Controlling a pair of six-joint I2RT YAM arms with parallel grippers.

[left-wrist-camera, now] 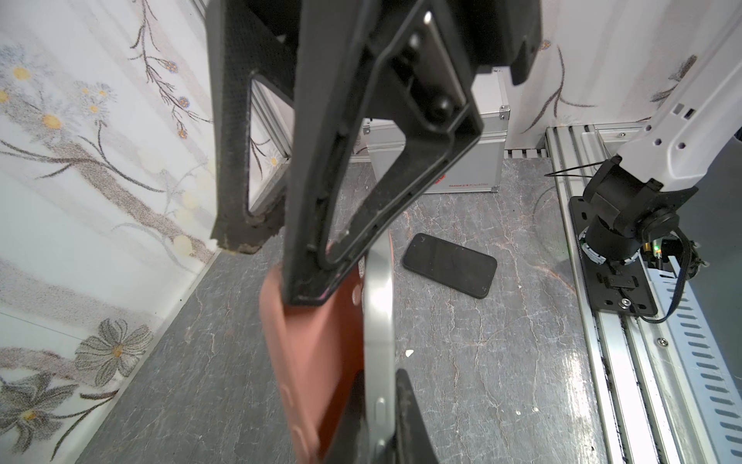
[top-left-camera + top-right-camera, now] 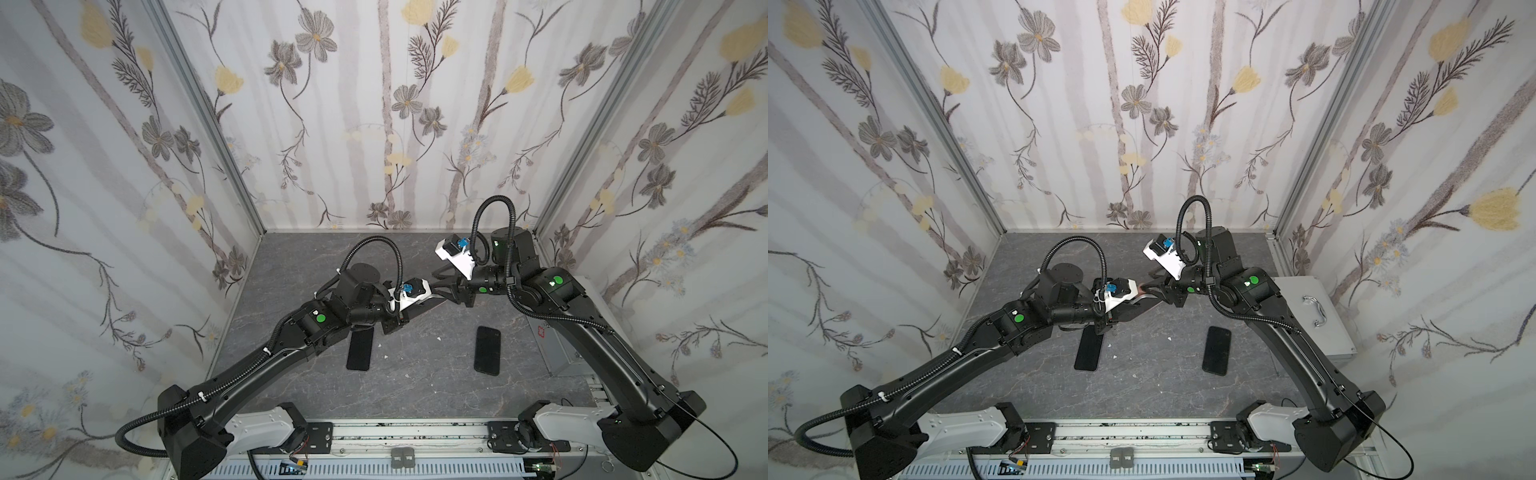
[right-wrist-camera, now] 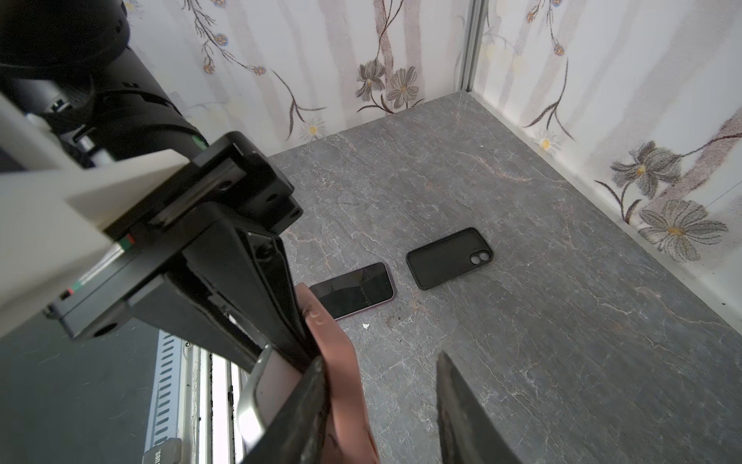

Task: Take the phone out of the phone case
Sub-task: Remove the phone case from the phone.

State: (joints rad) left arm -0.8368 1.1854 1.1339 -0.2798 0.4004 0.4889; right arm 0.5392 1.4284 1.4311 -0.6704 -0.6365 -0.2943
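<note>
While the left gripper (image 1: 321, 277) has its fingers clamped on the silver-edged phone above the surface (image 2: 415, 374), the right gripper (image 3: 381, 401) seems parted around the reddish phone case.

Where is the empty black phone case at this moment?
The empty black phone case lies flat on the grey marble table, open side up, beside a dark-screened phone. In a top view it lies under the left arm.

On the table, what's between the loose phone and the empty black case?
Bare grey table with a few small white specks, nothing else, between phone and black case; shows in the right wrist view.
</note>
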